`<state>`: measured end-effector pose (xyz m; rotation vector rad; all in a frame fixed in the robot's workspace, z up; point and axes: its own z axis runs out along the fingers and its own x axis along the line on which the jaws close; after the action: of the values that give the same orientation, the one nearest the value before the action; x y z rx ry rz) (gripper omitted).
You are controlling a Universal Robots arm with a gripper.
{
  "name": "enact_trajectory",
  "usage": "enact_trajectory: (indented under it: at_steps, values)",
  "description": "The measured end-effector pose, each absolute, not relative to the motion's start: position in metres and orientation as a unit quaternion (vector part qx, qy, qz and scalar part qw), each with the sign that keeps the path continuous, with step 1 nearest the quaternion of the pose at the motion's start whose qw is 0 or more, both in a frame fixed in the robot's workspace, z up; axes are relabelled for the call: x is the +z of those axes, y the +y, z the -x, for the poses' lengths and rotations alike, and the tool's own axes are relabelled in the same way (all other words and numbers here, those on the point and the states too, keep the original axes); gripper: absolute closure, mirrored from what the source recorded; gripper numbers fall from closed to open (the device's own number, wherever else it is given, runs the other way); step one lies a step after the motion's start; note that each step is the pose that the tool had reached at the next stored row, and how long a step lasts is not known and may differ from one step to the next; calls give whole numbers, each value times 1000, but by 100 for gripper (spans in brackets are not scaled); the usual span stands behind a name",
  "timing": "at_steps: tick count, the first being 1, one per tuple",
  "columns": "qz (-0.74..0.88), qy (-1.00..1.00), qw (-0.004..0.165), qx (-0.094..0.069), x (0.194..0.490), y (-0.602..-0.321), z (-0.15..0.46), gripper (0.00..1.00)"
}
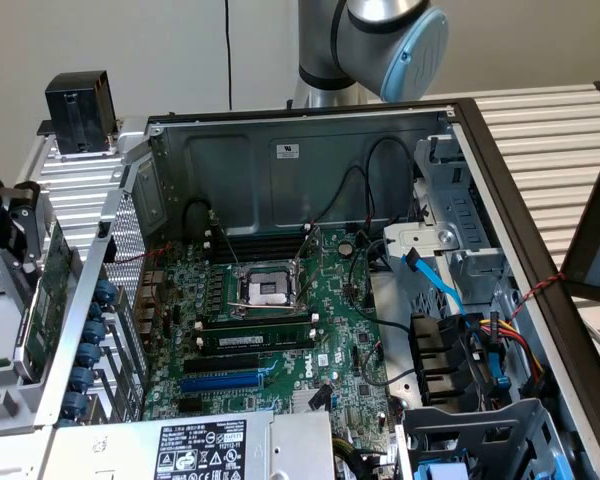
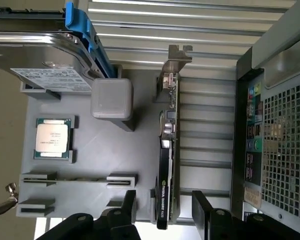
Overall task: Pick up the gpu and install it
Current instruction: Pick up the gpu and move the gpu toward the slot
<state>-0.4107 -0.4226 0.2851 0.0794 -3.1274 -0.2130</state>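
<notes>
Claw (image 2: 163, 196) spread astride gpu (image 2: 168, 150), case (image 2: 285, 125) alongside

Gpu (image 2: 166, 165) upright in a tray (image 2: 105, 155), beside the computer case (image 2: 277, 130).
The claw (image 2: 163, 212) straddles the gpu's near end, fingers (image 2: 127, 209) clear of it; the case lies to one side, a processor (image 2: 53, 138) in the tray and a hard drive (image 2: 45, 60) to the other.
</notes>
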Motion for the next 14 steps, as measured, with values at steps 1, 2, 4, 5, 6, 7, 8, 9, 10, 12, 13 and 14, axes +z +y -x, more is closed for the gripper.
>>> enact_trajectory:
  at_steps: [1, 2, 4, 5, 6, 7, 8, 9, 10, 12, 13, 14]
  values:
    - [-25, -997, 3, -69, 284, -422, 411, 44]
    - [-25, -997, 3, -71, 283, -421, 411, 44]
    - [-25, -997, 3, -75, 281, -421, 411, 44]
    - [-25, -997, 2, -77, 279, -421, 411, 44]
    - [-25, -997, 2, -79, 279, -421, 412, 44]
    - [-25, -996, 1, -82, 278, -421, 412, 44]
    - [-25, -996, 1, -85, 277, -422, 413, 44]
    - [-25, -996, 1, -87, 276, -422, 414, 44]
    - [-25, -996, 0, -89, 275, -422, 414, 44]
    - [-21, -996, -1, -91, 272, -422, 414, 44]
    - [-16, -996, -1, -91, 270, -422, 414, 44]
    - [-10, -996, -2, -91, 268, -423, 414, 44]
